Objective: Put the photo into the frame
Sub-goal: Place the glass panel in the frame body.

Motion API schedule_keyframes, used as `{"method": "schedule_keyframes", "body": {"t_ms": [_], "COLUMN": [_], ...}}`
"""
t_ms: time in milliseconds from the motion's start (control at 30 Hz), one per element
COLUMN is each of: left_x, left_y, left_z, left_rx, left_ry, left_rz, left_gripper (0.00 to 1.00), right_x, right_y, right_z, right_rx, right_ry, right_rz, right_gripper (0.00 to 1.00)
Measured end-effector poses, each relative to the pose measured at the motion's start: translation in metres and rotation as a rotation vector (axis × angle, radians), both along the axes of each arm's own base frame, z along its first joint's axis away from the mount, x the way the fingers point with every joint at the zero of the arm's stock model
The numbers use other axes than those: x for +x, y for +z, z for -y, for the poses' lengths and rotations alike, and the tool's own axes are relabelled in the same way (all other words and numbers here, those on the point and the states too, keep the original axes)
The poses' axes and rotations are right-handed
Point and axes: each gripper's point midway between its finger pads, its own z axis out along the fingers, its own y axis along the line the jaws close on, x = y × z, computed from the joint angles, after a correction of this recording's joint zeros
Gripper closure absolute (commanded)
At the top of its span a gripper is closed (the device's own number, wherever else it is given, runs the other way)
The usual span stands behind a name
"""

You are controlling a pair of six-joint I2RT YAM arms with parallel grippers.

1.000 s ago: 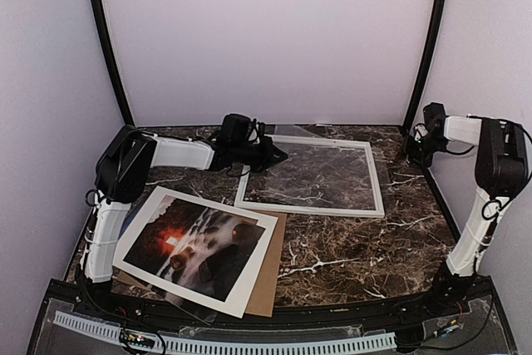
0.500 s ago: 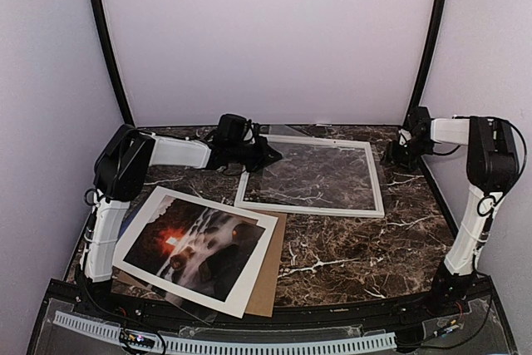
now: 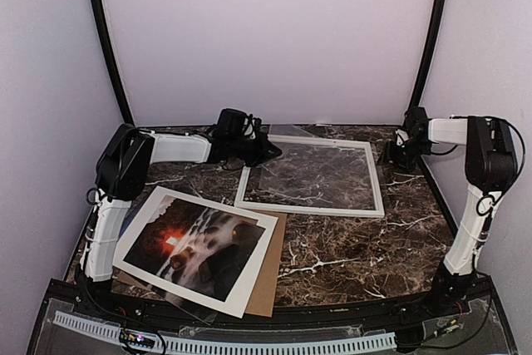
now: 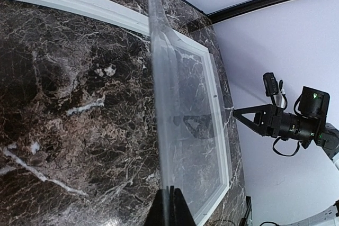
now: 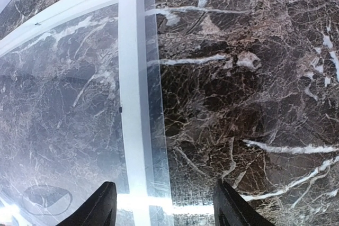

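Over by the far wall, the left gripper (image 4: 168, 210) is pinching the clear sheet (image 4: 177, 104) tightly above the frame (image 3: 307, 209) while the right gripper (image 5: 165, 205) is hovering part-open and empty at its right edge, needing to catch only the sheet, not the rail, with the photo (image 3: 195, 243) lying near-left on cardboard (image 3: 270, 276).

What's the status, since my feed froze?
Left gripper shut on thin clear sheet; right gripper open. Glossy landscape photo outside white rectangular frame. Sheet partly over frame.
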Motion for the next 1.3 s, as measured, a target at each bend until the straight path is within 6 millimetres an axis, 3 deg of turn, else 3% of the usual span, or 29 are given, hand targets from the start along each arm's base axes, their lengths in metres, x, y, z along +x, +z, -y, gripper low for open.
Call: {"method": "schedule_keyframes", "body": {"t_ms": [1300], "left_x": [0.014], "left_y": [-0.005], "left_z": [-0.005], "left_rx": [0.046], "left_ry": [-0.003], "left_rz": [0.025], "left_gripper": [1.00], "right_x": [-0.001], "right_y": [-0.001], "right_z": [-0.004], "right_rx": [0.004], "right_ry": [0.014], "right_rz": [-0.001], "right_gripper": [0.31]}}
